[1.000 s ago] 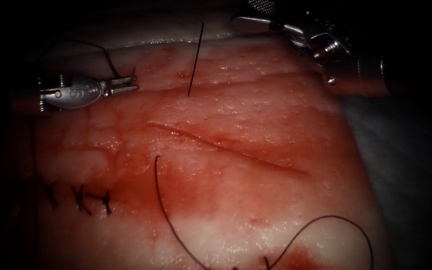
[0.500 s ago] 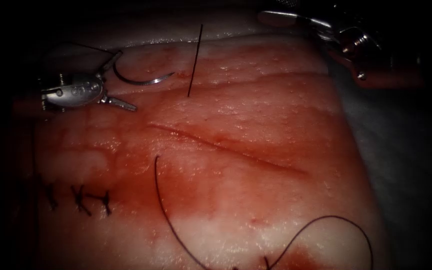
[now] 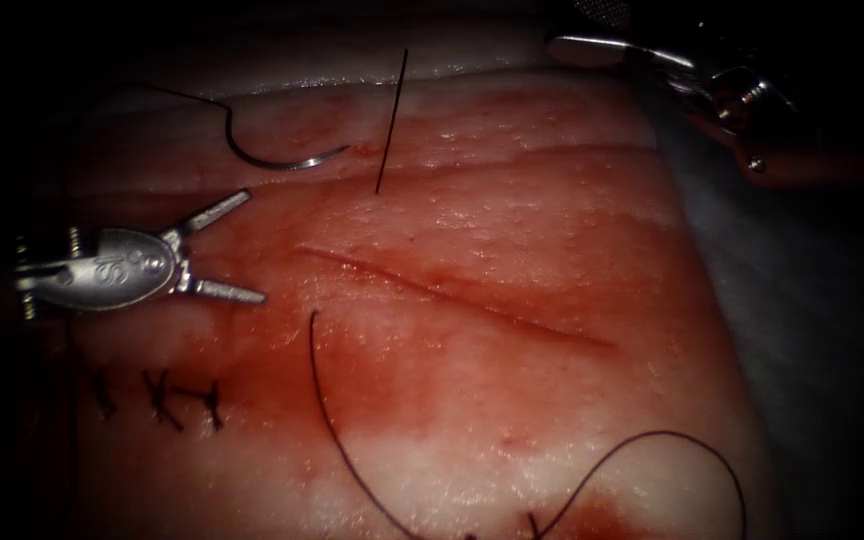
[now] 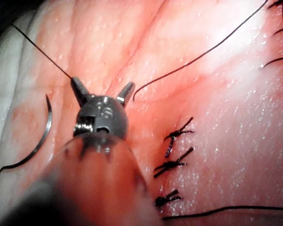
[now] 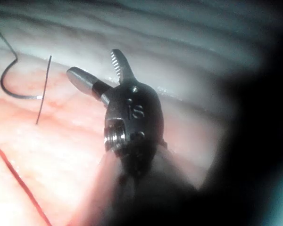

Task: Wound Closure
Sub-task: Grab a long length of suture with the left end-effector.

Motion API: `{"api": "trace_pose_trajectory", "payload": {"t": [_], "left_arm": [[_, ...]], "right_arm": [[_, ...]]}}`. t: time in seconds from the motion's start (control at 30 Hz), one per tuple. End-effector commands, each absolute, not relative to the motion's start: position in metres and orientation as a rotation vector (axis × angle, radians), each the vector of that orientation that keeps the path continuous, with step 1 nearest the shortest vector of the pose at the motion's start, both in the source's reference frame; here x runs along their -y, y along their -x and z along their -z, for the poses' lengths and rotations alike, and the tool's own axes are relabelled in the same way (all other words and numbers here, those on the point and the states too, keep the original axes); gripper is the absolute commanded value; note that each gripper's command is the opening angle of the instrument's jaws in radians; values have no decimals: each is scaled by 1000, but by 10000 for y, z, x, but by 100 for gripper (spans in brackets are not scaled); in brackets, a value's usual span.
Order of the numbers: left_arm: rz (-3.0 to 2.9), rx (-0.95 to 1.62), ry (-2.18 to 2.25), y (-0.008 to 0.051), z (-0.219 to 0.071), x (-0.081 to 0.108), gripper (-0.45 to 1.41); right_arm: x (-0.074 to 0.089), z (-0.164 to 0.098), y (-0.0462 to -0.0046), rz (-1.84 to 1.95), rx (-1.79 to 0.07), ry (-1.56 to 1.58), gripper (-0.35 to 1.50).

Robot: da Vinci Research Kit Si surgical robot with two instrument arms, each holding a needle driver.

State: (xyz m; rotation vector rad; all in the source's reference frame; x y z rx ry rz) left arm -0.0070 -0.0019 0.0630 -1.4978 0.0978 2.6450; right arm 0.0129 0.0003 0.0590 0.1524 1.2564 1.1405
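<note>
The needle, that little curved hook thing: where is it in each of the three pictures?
Endoscope view: the needle lies loose on the tissue, left of the cut, above the left pincer, whose jaws are open and empty.
Left wrist view: the needle lies beside that pincer.
Right wrist view: the needle lies beyond the open, empty right pincer.
Shared landmark: the straight thread piece near the needle.

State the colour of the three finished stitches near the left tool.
Black, clearest in the left wrist view: three knotted stitches on pink tissue.
</note>
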Motion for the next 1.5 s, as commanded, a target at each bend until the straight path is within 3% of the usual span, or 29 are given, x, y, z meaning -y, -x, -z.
{"api": "trace_pose_trajectory", "payload": {"t": [0.03, 0.37, 0.93, 1.07, 1.17, 1.4, 1.5], "left_arm": [[-2679, -103, 1511, 78, -630, 26, 39], [-2894, -135, 1564, 113, -592, 90, 36], [-3031, -220, 1562, 182, -578, 140, 24], [-3032, -228, 1579, 190, -582, 143, 0], [-3030, -225, 1597, 192, -581, 141, -45], [-2988, -301, 1667, 170, -569, 110, -45], [-2978, -369, 1670, 155, -563, 91, -45]], "right_arm": [[-2, -597, -127, -1138, -1255, -147, 108], [8, -608, -98, -1134, -1216, -107, 101], [10, -610, -105, -1136, -1214, -99, 101], [11, -610, -106, -1133, -1213, -101, 100], [13, -611, -107, -1131, -1212, -101, 86], [41, -609, -132, -999, -1223, -227, 110], [63, -606, -158, -865, -1236, -263, 111]]}}
